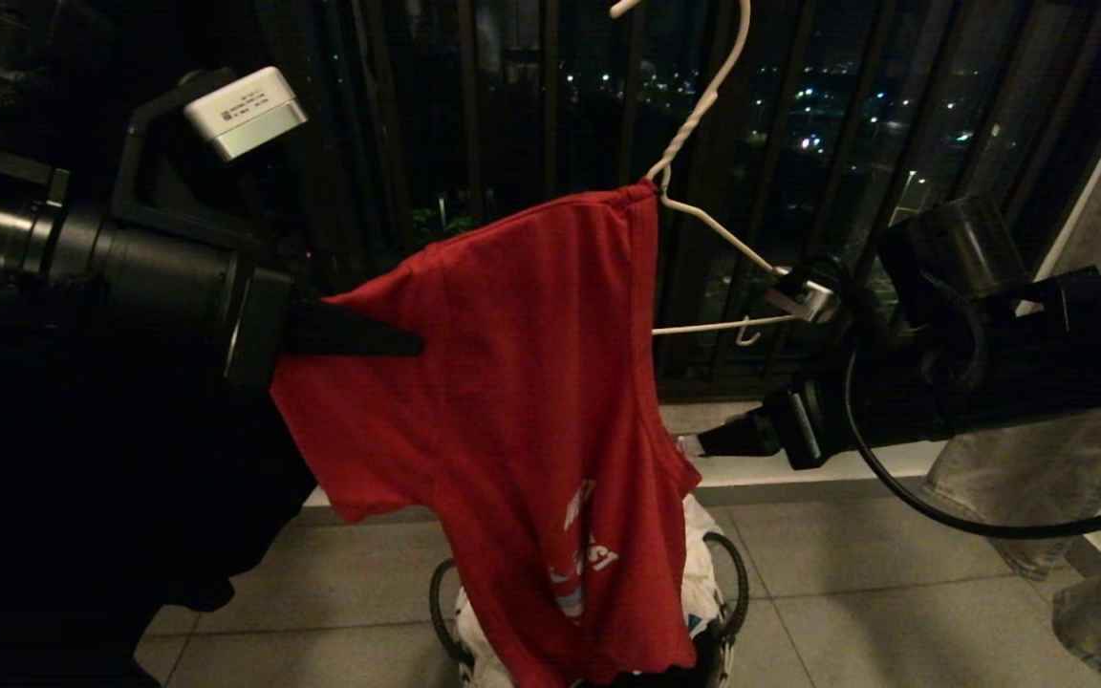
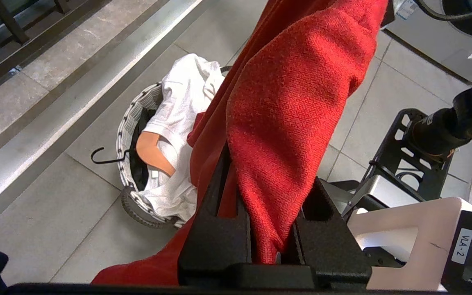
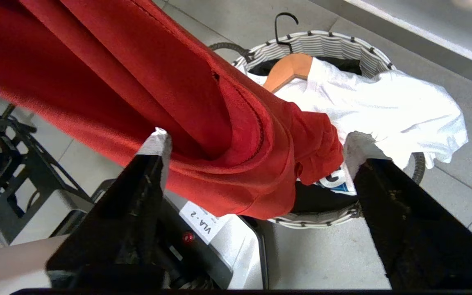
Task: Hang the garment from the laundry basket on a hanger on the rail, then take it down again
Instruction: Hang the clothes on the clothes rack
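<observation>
Red garment [image 1: 522,401] hangs half-on the white wire hanger [image 1: 703,124]: collar bunched at the twisted neck, cloth covering only the left shoulder of the wire, right shoulder and bottom bar bare. Long axis of the shirt runs top-to-bottom, tilted a bit, hem down toward the near floor; white lettering sits low on the cloth and reads sideways. Hanger hook goes up out of the head view, so its seat on the rail can't be seen. Left tool [image 2: 266,229] comes in level from the left, fingers nearly together and clamped on a fold of the garment's left sleeve edge; the cloth runs out between the fingers in the left wrist view. Right tool [image 3: 260,164] comes in from the right, lower than the hanger's bare shoulder, pointing left at the shirt's right edge; fingers stand wide, with a bunch of red cloth lying between them but not pinched. Right arm roughly level, cable looping under it. Laundry basket [image 3: 322,41] sits on the tiled floor directly below the shirt's hem, holding a white cloth [image 3: 387,102], something black and a tan wooden hanger [image 3: 289,69] with a black hook over the rim.
</observation>
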You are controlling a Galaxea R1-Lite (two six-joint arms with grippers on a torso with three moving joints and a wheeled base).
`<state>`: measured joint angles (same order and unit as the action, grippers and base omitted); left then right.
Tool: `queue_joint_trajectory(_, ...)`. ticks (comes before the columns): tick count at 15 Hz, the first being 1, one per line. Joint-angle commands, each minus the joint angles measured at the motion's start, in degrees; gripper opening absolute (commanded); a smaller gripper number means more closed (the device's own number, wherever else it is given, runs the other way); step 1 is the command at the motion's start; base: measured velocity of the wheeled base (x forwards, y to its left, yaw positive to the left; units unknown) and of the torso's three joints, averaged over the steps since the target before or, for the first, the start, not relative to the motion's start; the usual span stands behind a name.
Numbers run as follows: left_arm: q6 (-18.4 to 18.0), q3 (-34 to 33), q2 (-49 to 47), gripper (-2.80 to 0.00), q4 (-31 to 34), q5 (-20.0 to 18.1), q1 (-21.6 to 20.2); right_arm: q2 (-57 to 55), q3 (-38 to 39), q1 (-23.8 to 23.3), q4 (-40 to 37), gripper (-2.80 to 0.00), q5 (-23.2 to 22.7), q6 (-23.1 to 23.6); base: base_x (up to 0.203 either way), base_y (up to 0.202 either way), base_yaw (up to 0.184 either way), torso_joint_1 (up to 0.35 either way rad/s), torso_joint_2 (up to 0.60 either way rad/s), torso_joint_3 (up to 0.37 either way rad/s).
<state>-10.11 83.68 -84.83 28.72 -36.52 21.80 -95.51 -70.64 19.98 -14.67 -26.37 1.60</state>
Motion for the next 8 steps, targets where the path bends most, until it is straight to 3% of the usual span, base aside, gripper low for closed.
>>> queue_joint_trajectory(1,-0.1,0.0,0.0,-2.8,0.1,-0.2,0.0,-1.1,-0.1,0.1,-0.1,0.0,-0.2,0.0,0.0,0.0,0.0,0.0,0.0,0.0)
queue_joint_trajectory(8,0.2,0.2,0.1,-2.8,-0.3,-0.2,-0.1,-2.3,0.4,1.4,-0.5,0.0,-0.1,0.1,0.0,0.0,0.0,0.0,0.0,0.0)
